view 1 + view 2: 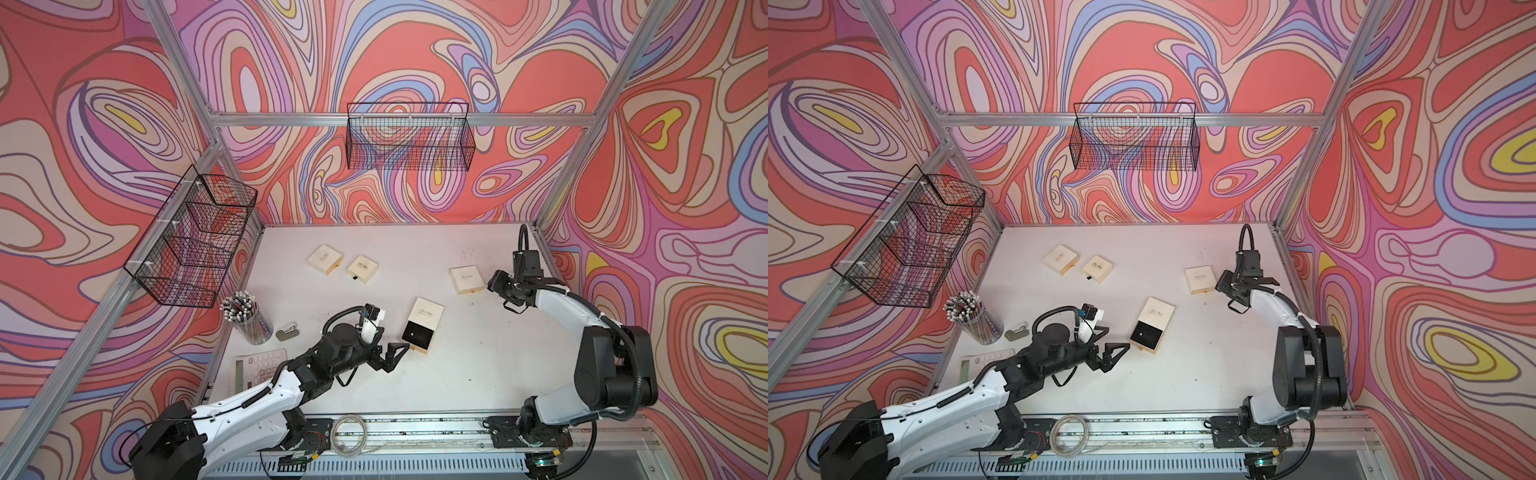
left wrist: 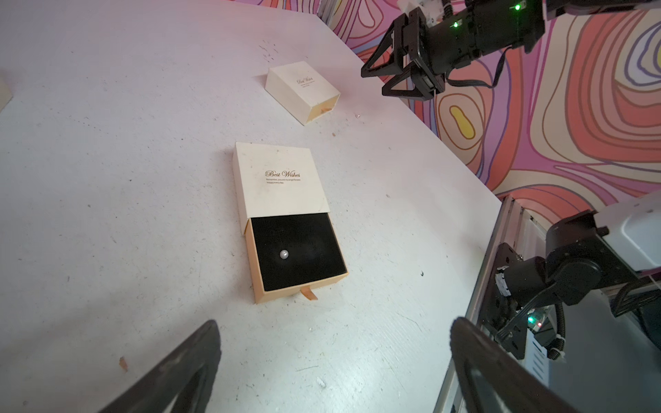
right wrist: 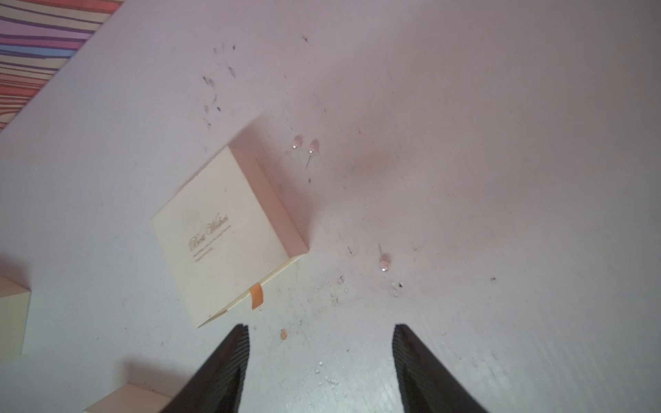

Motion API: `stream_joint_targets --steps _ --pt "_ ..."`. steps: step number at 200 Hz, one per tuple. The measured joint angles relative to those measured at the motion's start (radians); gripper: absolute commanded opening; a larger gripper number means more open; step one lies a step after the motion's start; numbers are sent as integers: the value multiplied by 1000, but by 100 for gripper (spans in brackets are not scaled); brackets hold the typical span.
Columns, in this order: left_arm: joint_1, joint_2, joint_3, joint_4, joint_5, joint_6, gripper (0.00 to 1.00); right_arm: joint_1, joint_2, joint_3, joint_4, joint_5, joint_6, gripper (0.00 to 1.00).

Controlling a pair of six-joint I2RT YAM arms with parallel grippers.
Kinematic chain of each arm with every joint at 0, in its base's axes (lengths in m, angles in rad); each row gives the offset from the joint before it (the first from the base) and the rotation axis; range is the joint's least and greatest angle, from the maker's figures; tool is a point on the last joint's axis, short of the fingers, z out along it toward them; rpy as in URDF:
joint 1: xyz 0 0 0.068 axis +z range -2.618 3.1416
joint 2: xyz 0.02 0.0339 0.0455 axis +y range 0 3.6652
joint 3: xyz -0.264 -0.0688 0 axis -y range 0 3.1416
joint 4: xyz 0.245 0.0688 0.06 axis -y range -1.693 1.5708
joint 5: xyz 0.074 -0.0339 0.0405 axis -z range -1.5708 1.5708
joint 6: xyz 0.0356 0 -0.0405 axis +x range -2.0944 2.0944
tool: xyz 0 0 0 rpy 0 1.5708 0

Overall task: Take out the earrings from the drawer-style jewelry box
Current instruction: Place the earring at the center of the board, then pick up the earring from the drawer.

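Left gripper (image 2: 334,321): I read it as spread wide with nothing between the fingers (image 2: 186,364). It sits low over the table (image 2: 107,178), aimed at the open box (image 2: 279,178), and the wrist view shows bare table between its tips and the drawer (image 2: 322,271).

The drawer is pulled partway out of the cream sleeve toward that gripper. It has black foam inside and an orange ribbon tab (image 2: 308,294) at the front edge. One pearl stud (image 2: 283,254) sits on the foam, off its middle. In a top view it's just a pale speck.

Right gripper (image 3: 321,327): jaws apart, nothing held. It hovers over the right side of the table, near the closed box (image 3: 225,232).

Loose earrings (image 3: 313,146) lie on the bare table. Two are close together, just beside one corner of that closed box. The third earring (image 3: 384,264) lies apart from them, nearer the gripper tips, and I can see thin posts on two of them.

Further out, two more cream boxes (image 1: 325,259) sit side by side toward the back left. Along the left edge are a pencil cup (image 1: 245,318), a small grey stapler-like thing (image 1: 287,331), and a calculator (image 1: 259,365) by the left arm. Wire baskets (image 1: 409,137) hang on the back and left walls.
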Motion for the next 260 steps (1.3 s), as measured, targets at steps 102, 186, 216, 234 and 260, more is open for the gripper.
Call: stream_joint_targets --steps 102,186,216,234,260 --pt "173 -167 6 -207 145 -333 100 613 -182 -66 -60 37 114 36" --pt "274 -121 -103 -130 310 -492 100 859 109 -39 -5 99 195 29" --pt "275 -119 -109 -103 326 -506 100 864 127 -19 8 108 201 27" --pt "275 -119 -113 -91 331 -510 100 865 135 -2 16 116 202 26" --pt "275 -118 -117 -72 336 -515 100 867 156 13 24 129 203 25"
